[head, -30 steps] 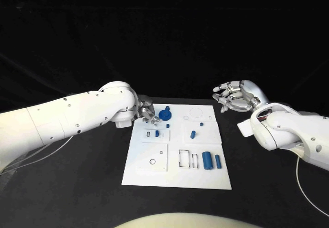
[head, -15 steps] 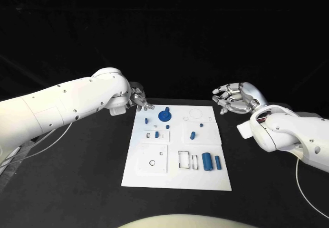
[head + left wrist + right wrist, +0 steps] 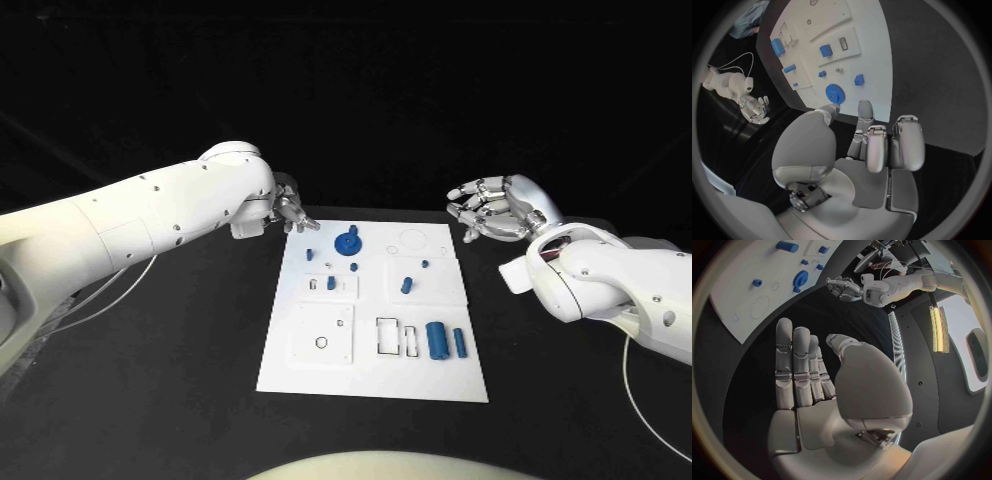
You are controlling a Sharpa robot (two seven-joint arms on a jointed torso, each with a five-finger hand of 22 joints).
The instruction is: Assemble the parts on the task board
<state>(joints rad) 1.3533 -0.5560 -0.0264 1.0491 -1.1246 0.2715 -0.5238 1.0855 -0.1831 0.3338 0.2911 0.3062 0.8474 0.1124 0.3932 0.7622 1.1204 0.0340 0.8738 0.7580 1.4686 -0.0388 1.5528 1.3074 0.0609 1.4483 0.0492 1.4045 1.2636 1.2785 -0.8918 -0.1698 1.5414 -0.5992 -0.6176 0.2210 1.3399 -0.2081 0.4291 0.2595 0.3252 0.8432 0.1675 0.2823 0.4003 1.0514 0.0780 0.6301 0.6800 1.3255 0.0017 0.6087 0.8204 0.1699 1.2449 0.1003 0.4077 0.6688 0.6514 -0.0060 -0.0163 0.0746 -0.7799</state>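
**A:** so what's the left hand (image 3: 293,213) doing? Looks like it's hovering just off the far left corner of the task board (image 3: 372,375), fingers loosely spread with nothing in them. The wrist view backs that up: the fingers (image 3: 904,142) are a bit curled but apart, no part between them.

**B:** yep, holding nothing. The right hand (image 3: 488,208) is the same deal, up off the far right corner of the board, palm flat, fingers straight and side by side in its own wrist view (image 3: 798,370), nothing held.

**A:** and the parts?

**B:** all on the board, which sits mid tabletop (image 3: 173,400). The blue gear (image 3: 348,241) is at the far end, nearest the left hand but not touching it. Small blue pegs (image 3: 330,283) sit in the middle rows, and two blue cylinders (image 3: 437,339) lie side by side near the right edge, next to a rectangular slot (image 3: 387,335).
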